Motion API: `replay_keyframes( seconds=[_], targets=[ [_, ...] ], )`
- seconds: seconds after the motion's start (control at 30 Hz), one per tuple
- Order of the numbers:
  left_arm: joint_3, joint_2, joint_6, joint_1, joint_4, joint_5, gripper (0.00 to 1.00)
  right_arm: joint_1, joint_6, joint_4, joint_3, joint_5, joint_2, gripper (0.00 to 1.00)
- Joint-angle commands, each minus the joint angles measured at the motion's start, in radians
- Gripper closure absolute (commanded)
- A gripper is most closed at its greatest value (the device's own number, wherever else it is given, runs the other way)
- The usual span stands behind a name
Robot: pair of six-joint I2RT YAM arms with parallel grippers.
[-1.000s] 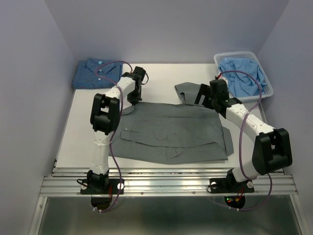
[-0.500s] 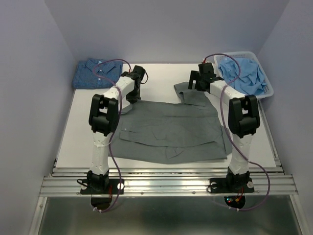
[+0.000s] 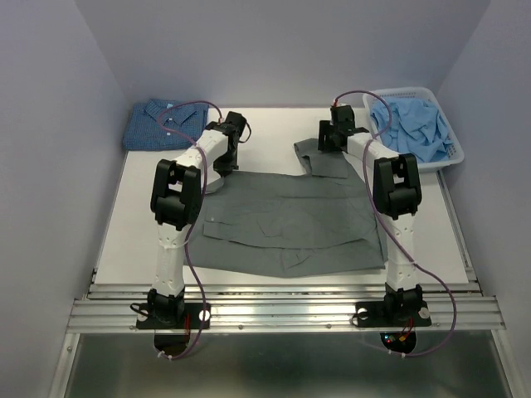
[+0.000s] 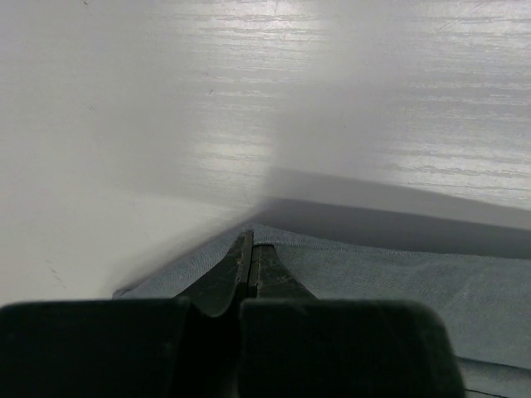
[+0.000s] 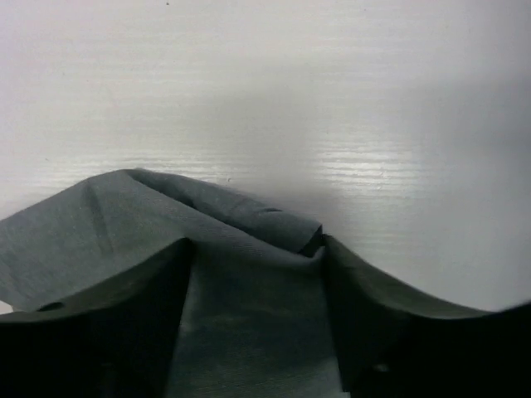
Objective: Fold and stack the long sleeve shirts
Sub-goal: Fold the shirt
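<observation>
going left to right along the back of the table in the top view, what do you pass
folded dark blue shirt → left gripper → right gripper → white basket of light blue clothes; the grey shirt spans both grippers, so left out

The top external camera sits high above and behind the 2 arm bases and looks down and forward; it is far off, so the whole white table (image 3: 274, 133), both side walls and the back wall fit in; the left wrist camera rides just behind the left gripper (image 4: 249, 242), low and very near the tabletop, facing along its fingers; the right wrist camera does the same behind the right gripper (image 5: 257, 249); all 3 views share the slate-grey shirt (image 3: 290, 224), each wrist view showing only the part of it at the fingers.
</observation>
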State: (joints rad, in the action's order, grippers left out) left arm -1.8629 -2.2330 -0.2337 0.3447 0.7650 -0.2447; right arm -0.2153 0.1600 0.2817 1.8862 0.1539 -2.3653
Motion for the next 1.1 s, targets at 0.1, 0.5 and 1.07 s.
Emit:
replay_keyframes(
  seconds=[0.1,0.5,1.07],
  targets=[
    [-0.084,0.023,0.004,-0.009,0.025,-0.002,1.00,0.007,-0.016,-0.009,0.037,-0.010,-0.002,0.81],
    [-0.260,0.001,0.057,-0.038,0.100,-0.024,1.00,0.036,-0.066,-0.033,0.158,-0.109,0.144,0.99],
    [0.129,0.216,-0.033,0.007,0.074,-0.027,1.00,0.036,0.128,-0.115,-0.627,-0.249,0.773,0.98]
  ],
)
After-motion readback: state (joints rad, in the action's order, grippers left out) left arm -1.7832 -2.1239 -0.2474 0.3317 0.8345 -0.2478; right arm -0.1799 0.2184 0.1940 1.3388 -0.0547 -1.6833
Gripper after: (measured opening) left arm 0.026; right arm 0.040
